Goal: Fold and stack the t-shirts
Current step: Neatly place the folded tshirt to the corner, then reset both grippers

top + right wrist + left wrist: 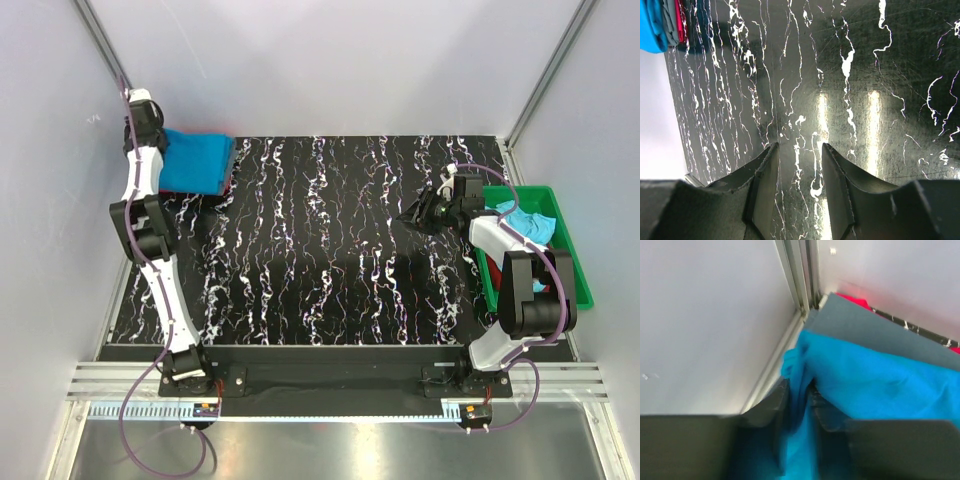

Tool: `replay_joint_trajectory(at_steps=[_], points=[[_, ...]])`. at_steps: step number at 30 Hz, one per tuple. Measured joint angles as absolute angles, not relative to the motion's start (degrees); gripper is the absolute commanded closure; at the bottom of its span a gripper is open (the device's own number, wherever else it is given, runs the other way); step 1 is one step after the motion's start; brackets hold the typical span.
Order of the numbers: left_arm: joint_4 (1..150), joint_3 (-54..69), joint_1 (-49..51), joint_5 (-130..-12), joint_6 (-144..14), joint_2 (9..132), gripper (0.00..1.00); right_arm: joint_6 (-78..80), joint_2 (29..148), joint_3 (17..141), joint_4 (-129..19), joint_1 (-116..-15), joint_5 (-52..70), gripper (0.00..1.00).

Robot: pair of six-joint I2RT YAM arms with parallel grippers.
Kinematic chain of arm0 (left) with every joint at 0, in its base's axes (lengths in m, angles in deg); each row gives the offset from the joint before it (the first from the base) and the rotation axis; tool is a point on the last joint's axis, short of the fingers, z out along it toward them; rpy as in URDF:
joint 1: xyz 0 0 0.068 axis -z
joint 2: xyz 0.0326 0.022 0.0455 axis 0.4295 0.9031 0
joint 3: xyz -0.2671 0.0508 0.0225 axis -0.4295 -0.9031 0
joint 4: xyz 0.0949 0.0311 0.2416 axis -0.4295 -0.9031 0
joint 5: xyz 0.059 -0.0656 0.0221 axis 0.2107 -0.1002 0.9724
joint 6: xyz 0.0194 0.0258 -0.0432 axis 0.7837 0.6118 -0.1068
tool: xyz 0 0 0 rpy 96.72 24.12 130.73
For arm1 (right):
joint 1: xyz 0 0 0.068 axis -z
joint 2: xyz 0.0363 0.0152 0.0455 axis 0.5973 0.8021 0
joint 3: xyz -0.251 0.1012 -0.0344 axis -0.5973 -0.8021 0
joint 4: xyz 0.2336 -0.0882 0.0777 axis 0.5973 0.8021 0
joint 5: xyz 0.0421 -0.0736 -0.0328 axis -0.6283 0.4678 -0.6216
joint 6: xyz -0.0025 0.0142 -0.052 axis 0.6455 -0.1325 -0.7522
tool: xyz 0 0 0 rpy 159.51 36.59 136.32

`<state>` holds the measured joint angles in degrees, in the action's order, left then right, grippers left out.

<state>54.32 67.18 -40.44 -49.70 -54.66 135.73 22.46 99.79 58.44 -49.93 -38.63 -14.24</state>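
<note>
A folded bright turquoise-blue t-shirt [195, 163] lies on top of a stack at the table's far left corner. In the left wrist view the turquoise shirt [880, 385] rests on a slate grey-blue shirt [875, 330], with a red one [855, 301] peeking out beneath. My left gripper [799, 390] is opening on the edge of the turquoise shirt. My right gripper [799, 150] is open and empty over bare table, seen from above at the right [412, 216]. A light aqua shirt [528, 222] lies crumpled in the green tray [570, 250].
The black marbled table [320, 250] stretches between the arms. White walls and a metal corner post [800, 275] stand close behind the stack. The stack also shows at the right wrist view's top left corner [655, 25].
</note>
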Motion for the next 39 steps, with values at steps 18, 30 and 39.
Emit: replay_joint_trajectory(at_steps=[18, 30, 39], points=[[54.39, 55.46, -36.42, -60.5, -60.5, 122.59, 0.35, 22.79, 99.7, 60.3, -46.59, -38.63, -14.94, 0.18], [48.4, 21.1, -17.14, -77.51, -66.36, 88.91, 0.01, 23.54, 82.35, 64.34, -34.76, -38.63, -12.54, 0.0], [47.94, 3.49, -3.83, -84.92, -67.54, 62.93, 0.01, 24.15, 66.61, 64.98, -27.0, -38.63, -11.33, 0.0]])
